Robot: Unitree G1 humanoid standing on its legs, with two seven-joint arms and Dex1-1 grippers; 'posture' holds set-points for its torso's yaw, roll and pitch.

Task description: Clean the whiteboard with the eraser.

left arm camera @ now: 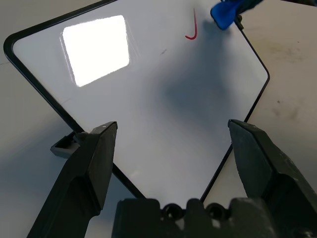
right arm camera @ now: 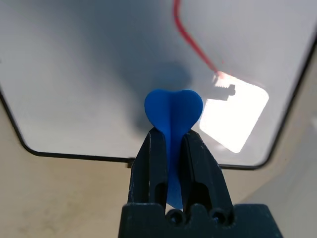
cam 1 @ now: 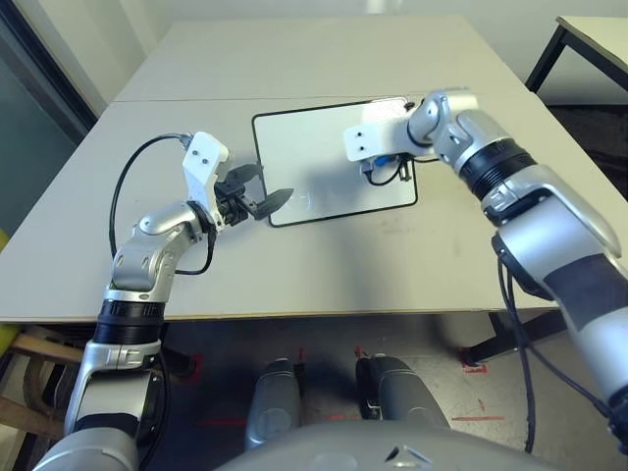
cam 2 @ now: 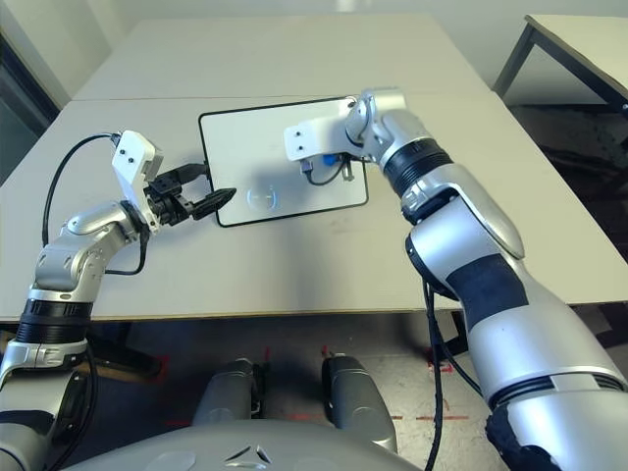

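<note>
Whiteboard (cam 1: 314,167) red-marked; on pale table (cam 1: 226,275); second table (cam 1: 603,44) beyond, right.

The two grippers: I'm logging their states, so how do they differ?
The left black two-fingered tool is open; the right black two-fingered tool is shut on the blue bone-shaped eraser. The left holds nothing, while the right holds that eraser.

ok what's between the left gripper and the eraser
The left wrist view shows whiteboard under a soft shadow, with a red mark near the eraser.
</note>
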